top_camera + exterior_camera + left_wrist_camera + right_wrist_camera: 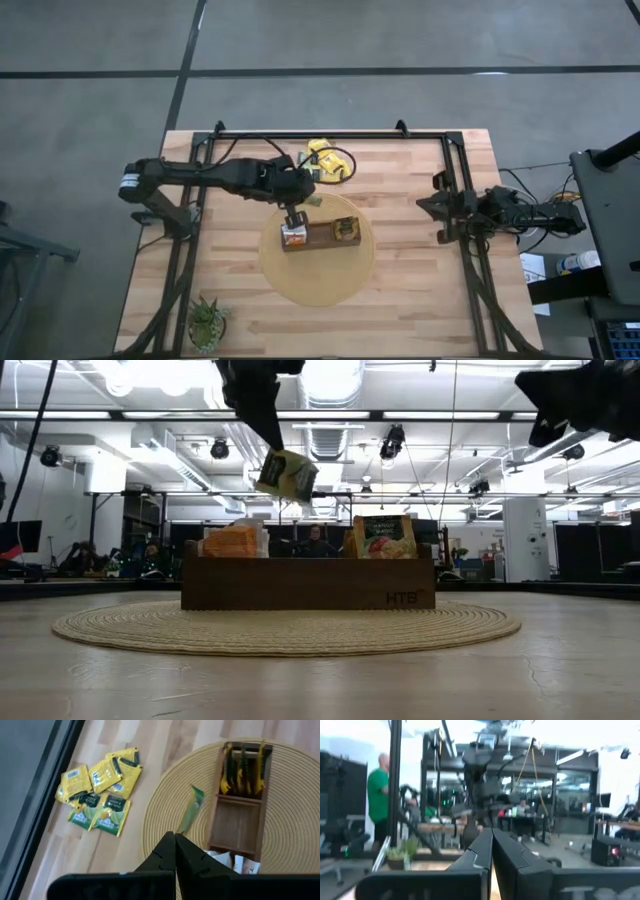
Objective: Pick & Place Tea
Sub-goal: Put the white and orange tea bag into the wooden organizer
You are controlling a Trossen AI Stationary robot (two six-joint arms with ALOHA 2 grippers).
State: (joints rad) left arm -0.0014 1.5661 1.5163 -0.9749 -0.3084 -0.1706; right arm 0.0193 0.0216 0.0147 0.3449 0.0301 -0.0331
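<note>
A green-and-yellow tea sachet (288, 474) hangs in the air above the long brown box (308, 583), with my left gripper (268, 444) shut on it. The box stands on a round woven mat (345, 282). Orange sachets (235, 542) stick up from one end compartment and several yellow-and-green ones (383, 537) from the other; the middle compartment (237, 822) is bare. Several loose sachets (100, 785) lie on the table at the far side of the mat. My right gripper (492, 834) is shut on nothing at the table's right edge, pointing up into the room. My left gripper pinches the sachet by its upper edge (184, 827) between the two fingertips (167, 845). The fingers slant down from above. The sachet hangs tilted below them, clear of the box and the mat, and shows edge-on in the left wrist view.
A small potted plant (207, 322) stands at the table's near left corner. A black frame rail (330, 133) runs along the far edge, close to the loose sachets. A person in a green shirt (379, 795) stands in the room beyond the table.
</note>
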